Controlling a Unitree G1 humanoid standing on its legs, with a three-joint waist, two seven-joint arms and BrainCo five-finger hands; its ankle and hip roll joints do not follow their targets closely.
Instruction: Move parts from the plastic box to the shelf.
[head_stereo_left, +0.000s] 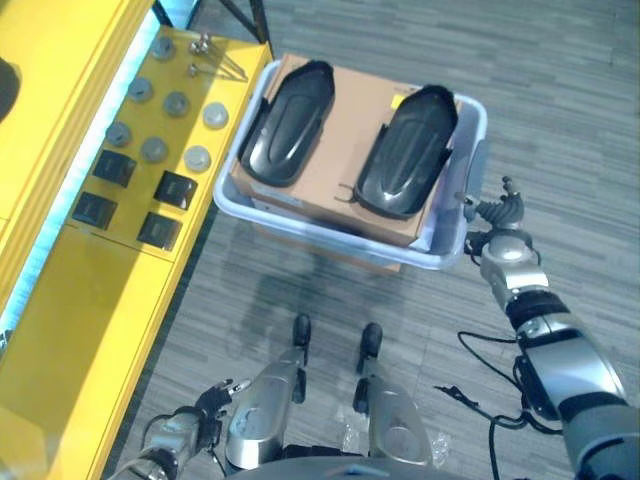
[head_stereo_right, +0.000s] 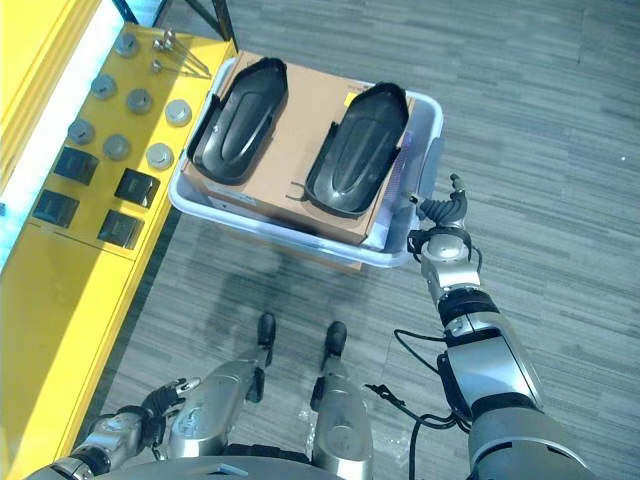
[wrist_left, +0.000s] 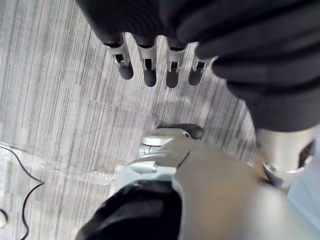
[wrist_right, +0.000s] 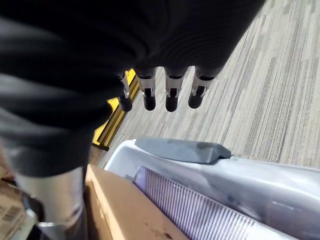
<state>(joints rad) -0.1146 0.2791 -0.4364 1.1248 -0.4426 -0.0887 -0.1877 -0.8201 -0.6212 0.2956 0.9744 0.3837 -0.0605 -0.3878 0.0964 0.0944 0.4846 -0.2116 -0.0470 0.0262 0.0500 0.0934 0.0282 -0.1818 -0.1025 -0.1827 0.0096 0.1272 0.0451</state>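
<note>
Right hand beside the plastic box, left hand low by the shelf, fingers of both relaxed, empty

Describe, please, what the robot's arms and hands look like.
Both arms are silver-grey with dark bands at the joints. The right hand and left hand have dark ribbed covers over back and wrist, and silver fingers with dark rounded tips.

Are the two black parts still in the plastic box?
Yes. Both black parts lie on cardboard inside the plastic box.
</note>
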